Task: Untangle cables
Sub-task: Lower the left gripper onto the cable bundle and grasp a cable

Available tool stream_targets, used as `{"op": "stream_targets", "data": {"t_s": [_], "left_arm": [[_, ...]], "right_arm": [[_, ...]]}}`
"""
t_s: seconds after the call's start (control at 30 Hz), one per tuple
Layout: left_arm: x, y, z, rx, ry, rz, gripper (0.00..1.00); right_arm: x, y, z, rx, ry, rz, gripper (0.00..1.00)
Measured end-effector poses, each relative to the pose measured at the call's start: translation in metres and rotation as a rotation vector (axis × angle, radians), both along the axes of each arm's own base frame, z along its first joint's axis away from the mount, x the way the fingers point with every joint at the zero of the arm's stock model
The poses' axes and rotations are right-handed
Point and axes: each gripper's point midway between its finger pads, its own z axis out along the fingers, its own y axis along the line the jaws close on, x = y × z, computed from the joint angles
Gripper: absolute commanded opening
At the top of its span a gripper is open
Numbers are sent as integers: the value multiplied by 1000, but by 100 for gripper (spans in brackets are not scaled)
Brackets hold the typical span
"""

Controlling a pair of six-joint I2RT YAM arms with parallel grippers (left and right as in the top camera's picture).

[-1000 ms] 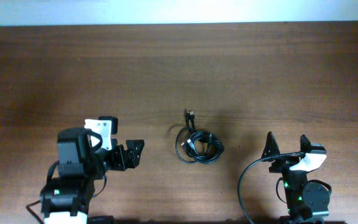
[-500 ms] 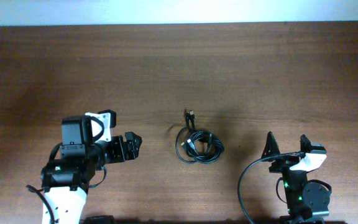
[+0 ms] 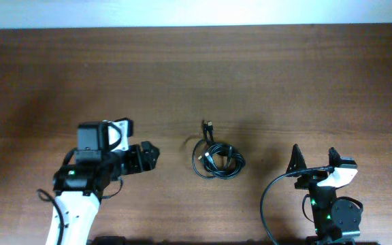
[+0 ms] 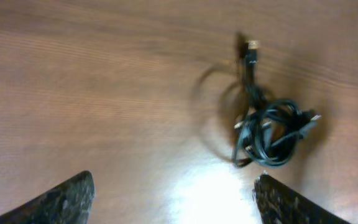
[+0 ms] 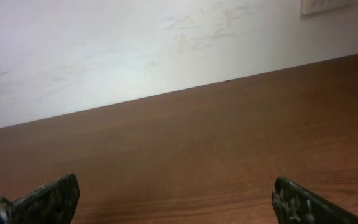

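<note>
The cables lie bunched in the middle of the table. The left pincer points at them, wide, likely to grab one; the right pincer is wide too

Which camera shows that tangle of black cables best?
The left wrist view: the cables appear close up, loops and plug ends distinct. Overhead shows them whole but tiny. The right wrist view shows only table and wall.

The left claw is now nearer the cables than a second ago, having slid right and slightly up the counter. The left arm stretches farther forward from its base. The gap to the bundle has narrowed, but the claw does not touch it.
</note>
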Motion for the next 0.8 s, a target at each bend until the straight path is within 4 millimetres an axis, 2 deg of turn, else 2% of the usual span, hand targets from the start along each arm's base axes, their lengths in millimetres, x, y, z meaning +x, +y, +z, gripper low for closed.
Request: {"op": "stream_targets", "data": {"t_s": [0.1, 0.13, 0.17, 0.23, 0.33, 0.4, 0.43, 0.5, 0.53, 0.57, 0.6, 0.63, 0.7, 0.8], "left_arm": [[9, -54, -1, -38, -32, -155, 89], [6, -74, -9, -39, 2, -182, 89], [7, -80, -16, -25, 25, -166, 90], [6, -102, -42, 4, 95, -165, 92], [6, -146, -77, 26, 122, -254, 86], [6, -154, -102, 55, 164, -247, 84], [8, -152, -118, 79, 194, -211, 76], [30, -162, -119, 57, 154, -154, 61], [38, -168, -121, 45, 131, -147, 45], [41, -174, -122, 40, 115, -148, 20], [42, -177, -124, 38, 110, -153, 8], [38, -183, -127, 35, 116, -169, 0], [32, -192, -128, 24, 122, -187, 0], [22, -183, -125, 49, 161, -185, 0]], "right_arm": [[0, 0, 0, 0, 0, 0, 98], [0, 0, 0, 0, 0, 0, 98], [0, 0, 0, 0, 0, 0, 98], [0, 0, 0, 0, 0, 0, 98], [0, 0, 0, 0, 0, -3, 98], [0, 0, 0, 0, 0, -3, 99], [0, 0, 0, 0, 0, -3, 98], [0, 0, 0, 0, 0, -3, 98], [0, 0, 0, 0, 0, -3, 99], [0, 0, 0, -1, 0, -3, 98], [0, 0, 0, 0, 0, -3, 98], [0, 0, 0, 0, 0, -3, 98], [0, 0, 0, 0, 0, -3, 98], [0, 0, 0, 0, 0, -3, 98]]}}
